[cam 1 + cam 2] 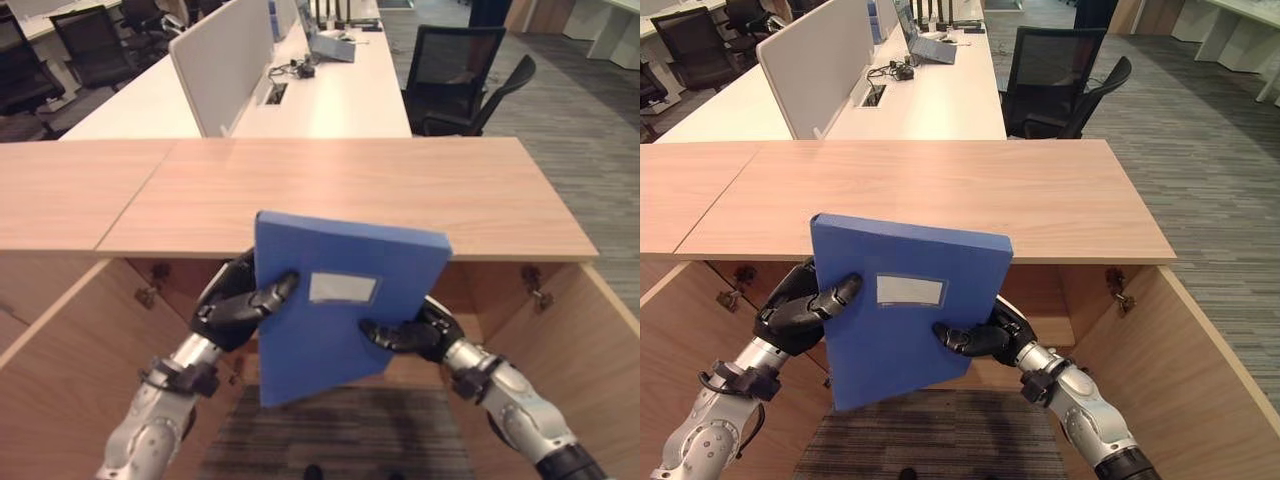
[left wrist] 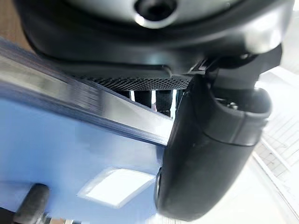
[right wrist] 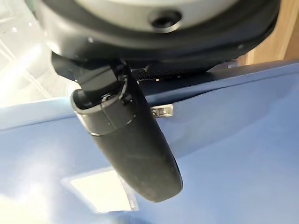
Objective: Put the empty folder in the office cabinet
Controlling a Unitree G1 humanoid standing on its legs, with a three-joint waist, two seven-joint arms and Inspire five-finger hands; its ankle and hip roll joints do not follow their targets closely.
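A: Where was the folder (image 1: 340, 300) at that point?

B: Held up in front of the open cabinet (image 1: 560, 330), its upper part above the edge of the wooden top, tilted a little. The left hand (image 1: 240, 300) clasped its left edge, thumb curled over the blue face beside the white label (image 1: 343, 288). The right hand (image 1: 415, 335) pinched the lower right edge the same way, thumb on the front, fingers behind.

A: How would it have handled?

B: Light, I judged, being empty, and stiff enough to keep its shape. The plastic cover looked smooth, so it could have slipped from a thumb pinch. Gripping both side edges suited it; squeezing the hollow middle might have bowed it.

A: And the desk (image 1: 330, 90) beyond?

B: Well apart, not involved.
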